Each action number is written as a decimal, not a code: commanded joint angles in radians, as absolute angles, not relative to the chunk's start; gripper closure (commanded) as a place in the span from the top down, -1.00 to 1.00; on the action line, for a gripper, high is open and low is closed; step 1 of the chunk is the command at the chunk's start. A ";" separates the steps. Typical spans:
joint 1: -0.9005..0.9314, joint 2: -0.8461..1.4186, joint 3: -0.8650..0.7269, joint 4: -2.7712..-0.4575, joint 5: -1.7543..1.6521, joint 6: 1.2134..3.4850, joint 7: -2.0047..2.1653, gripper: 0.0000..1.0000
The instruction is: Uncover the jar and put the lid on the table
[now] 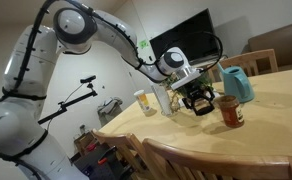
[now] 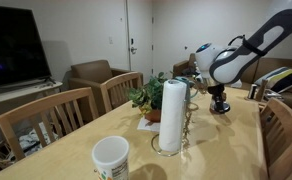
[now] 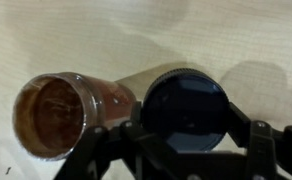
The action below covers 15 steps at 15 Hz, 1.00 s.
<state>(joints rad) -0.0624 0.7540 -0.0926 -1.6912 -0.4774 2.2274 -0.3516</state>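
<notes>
The lid is pinched between the fingers of the gripper, and the uncovered jar is seen just beside it on the table.

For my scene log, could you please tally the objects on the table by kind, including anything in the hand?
Jar: 1
Lid, gripped in the hand: 1
Teal pitcher: 1
Cup: 1
Paper towel roll: 1
Potted plant: 1
Total: 6
</notes>
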 commanded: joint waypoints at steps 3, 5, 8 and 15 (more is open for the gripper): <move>-0.063 0.798 -0.094 -1.641 -0.491 2.222 -0.394 0.42; -0.064 0.816 -0.096 -1.630 -0.505 2.251 -0.394 0.43; -0.066 0.847 -0.098 -1.614 -0.526 2.315 -0.403 0.51; -0.123 0.875 -0.035 -1.613 -0.493 2.387 -0.631 0.48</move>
<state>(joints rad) -0.0978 0.8628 -0.0597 -1.6334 -0.5086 2.3746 -0.5487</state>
